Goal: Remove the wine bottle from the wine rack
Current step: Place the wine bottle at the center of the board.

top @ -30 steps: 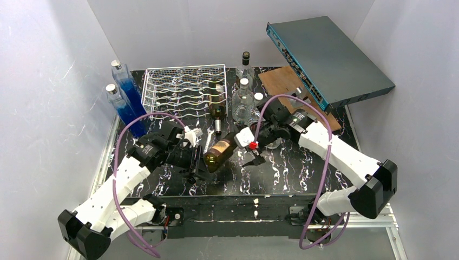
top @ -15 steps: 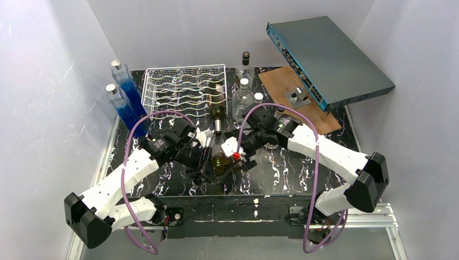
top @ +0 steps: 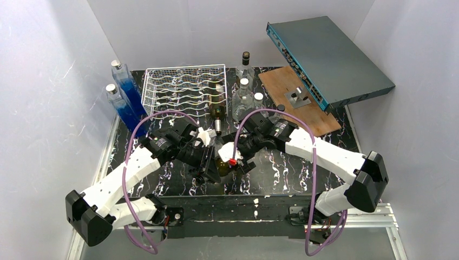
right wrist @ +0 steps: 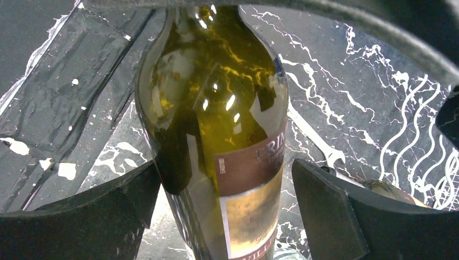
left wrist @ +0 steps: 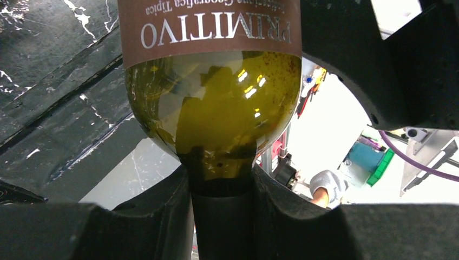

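Black marble-look tabletop (top: pixel 281 162), streaked with white veins and glossy enough to throw glare, sits boxed in by plain white walls. You have the wine bottle (left wrist: pixel 216 108) off the rack and out near the front edge, between the two arms. It is smooth olive-green glass, rounded at the shoulder, with a dark sleeve over the neck. Its brown paper label reads PRIMITIVO in pale capitals, with a lighter panel further down. Whether its base touches the tabletop cannot be told.

Your left hand (left wrist: pixel 221 216) is pinching the bottle's neck just below the shoulder, its matte black fingers pressed against both sides. Your right hand (right wrist: pixel 227 200) is spread wide around the bottle's body; one finger lies close against the glass and the other stands a little apart from it.

Behind you, the wine rack (top: pixel 184 86) is a rectangular basket of thin silver-white wire with wavy rows, and a second dark bottle (top: pixel 217 105) lies at its right end. Two tall bottles of blue liquid (top: pixel 127 89) stand to its left and clear glass bottles (top: pixel 242 100) to its right. A flat metal spanner (right wrist: pixel 316 146) lies on the tabletop beside the held bottle.
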### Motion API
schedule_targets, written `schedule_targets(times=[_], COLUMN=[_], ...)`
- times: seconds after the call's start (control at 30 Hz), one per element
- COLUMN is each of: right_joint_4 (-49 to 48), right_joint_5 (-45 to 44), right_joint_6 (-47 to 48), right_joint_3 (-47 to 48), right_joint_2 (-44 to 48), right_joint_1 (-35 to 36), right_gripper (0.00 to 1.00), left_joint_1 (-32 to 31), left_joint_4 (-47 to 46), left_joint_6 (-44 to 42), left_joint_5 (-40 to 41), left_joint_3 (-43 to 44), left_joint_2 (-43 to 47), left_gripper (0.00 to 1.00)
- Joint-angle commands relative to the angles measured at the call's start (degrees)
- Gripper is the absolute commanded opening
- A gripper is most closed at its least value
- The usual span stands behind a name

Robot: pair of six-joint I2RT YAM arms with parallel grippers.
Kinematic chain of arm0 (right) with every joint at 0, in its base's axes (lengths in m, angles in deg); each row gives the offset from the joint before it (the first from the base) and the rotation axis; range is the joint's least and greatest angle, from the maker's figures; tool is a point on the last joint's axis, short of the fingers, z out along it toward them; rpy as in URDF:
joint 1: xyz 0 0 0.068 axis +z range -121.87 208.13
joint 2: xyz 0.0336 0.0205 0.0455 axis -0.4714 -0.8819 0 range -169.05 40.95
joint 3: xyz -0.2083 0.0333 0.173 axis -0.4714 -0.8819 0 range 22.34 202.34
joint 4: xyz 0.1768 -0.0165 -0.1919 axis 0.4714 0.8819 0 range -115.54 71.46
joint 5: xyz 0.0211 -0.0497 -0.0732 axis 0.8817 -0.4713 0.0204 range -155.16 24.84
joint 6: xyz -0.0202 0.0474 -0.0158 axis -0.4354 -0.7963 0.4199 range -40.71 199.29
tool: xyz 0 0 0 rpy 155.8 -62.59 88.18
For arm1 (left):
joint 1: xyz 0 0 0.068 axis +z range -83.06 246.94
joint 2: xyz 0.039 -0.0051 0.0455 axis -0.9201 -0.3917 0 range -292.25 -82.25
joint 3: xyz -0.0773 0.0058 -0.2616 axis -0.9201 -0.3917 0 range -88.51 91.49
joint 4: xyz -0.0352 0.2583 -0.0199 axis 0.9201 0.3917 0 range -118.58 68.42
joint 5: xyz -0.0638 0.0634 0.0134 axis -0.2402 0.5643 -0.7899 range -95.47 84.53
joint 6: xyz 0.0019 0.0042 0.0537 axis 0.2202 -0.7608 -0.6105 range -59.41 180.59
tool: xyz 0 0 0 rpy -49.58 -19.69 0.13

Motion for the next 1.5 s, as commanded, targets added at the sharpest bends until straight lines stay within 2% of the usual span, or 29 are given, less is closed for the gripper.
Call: schedule_targets(times=[0.0, 0.33, 0.43, 0.5, 0.57, 0.67, 0.73, 0.83, 0.87, 0.93, 1.03, 1.17, 1.23, 1.47], right_joint_4=[-1.2, -1.3, -2.0, -2.1, -1.9, -1.8, -2.1, -2.2, -2.2, -2.3, -2.8, -3.4, -3.8, -4.9], right_joint_5=[-1.6, -1.7, -1.4, -0.8, -0.1, 0.5, 0.6, 1.5, 2.0, 3.0, 4.1, 5.2, 6.2, 10.4], right_joint_6=[2.4, 5.2, 4.7, 4.5, 4.5, 4.3, 3.8, 3.0, 2.7, 2.1, 1.4, 0.7, 0.1, -1.2], right_joint_3=[-0.7, -3.6, -4.0, -4.1, -4.1, -4.1, -4.3, -4.5, -4.7, -5.1, -6.0, -7.0, -7.5, -11.3], right_joint_2=[0.3, 0.9, 1.1, 1.2, 1.2, 1.3, 1.4, 1.7, 1.8, 2.2, 2.9, 3.6, 4.1, 7.1], right_joint_1=[1.2, 2.9, 2.9, 2.9, 2.9, 2.9, 2.9, 2.8, 2.7, 2.4, 1.9, 1.0, 0.1, -2.9], right_gripper=[0.98, 0.98, 0.94, 0.85, 0.72, 0.31, 0.16, 0.05, 0.02, 0.01, 0.01, 0.01, 0.01, 0.01], left_joint_1=[-0.3, -0.3, -0.3, -0.3, -0.3, -0.3, -0.3, -0.3, -0.3, -0.3, -0.3, -0.3, -0.3, -0.3], left_joint_4=[-5.7, -7.5, -7.8, -7.9, -8.0, -8.2, -8.3, -8.3, -8.3, -8.3, -8.3, -8.3, -8.2, -10.0], left_joint_6=[-0.3, 0.3, 0.6, 0.6, 0.8, 1.1, 1.2, 1.5, 1.5, 1.8, 1.9, 1.6, 1.6, 1.6], left_joint_5=[-8.1, -10.6, -10.9, -10.9, -10.9, -10.4, -9.8, -8.6, -8.4, -7.6, -6.4, -5.3, -4.7, 2.0], left_joint_3=[3.5, 4.0, 3.7, 3.5, 3.1, 2.8, 2.6, 2.6, 2.5, 2.3, 1.6, 0.9, 1.0, 1.8], left_joint_2=[0.2, -1.2, -1.3, -1.2, -1.0, -0.7, -0.5, 0.0, 0.1, 0.6, 1.4, 2.3, 2.7, 7.4], left_gripper=[0.0, 0.0, 0.0, 0.0, 0.0, 0.0, 0.01, 0.22, 0.37, 0.57, 0.77, 0.88, 0.98, 0.98])
